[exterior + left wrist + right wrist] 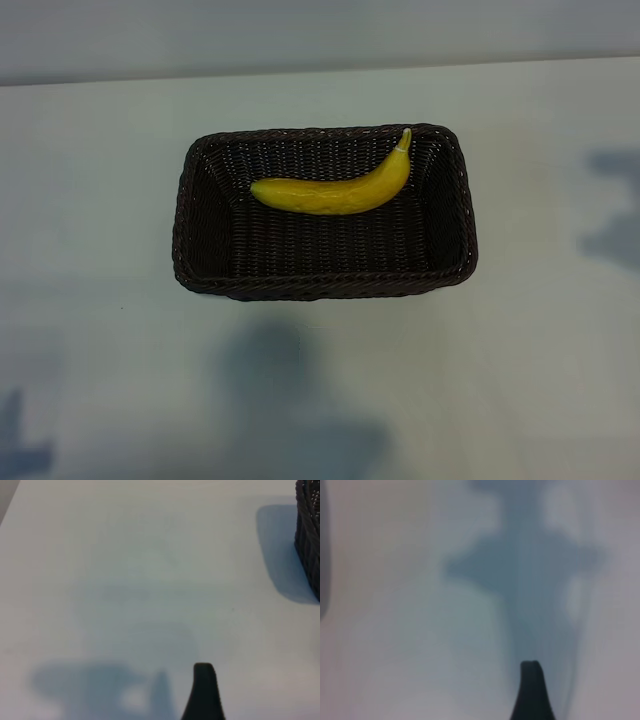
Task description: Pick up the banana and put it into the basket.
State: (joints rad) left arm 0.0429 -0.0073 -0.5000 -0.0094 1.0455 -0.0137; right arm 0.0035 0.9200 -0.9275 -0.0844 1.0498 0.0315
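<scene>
The yellow banana [335, 190] lies inside the dark brown wicker basket [200, 275], toward its far side, with its greenish stem tip near the far right corner. No arm or gripper appears in the exterior view. In the left wrist view, one black fingertip [204, 685] of my left gripper [161, 707] hangs over bare table, and a corner of the basket [309, 540] stands well off to the side. One black fingertip [532, 685] of my right gripper [481, 707] also hangs over bare table. Both grippers are open and hold nothing.
The basket sits mid-table on a plain white tabletop [110, 380]. Arm shadows fall on the table near the front edge and at the right side. A dark blurred edge [323, 555] borders the right wrist view.
</scene>
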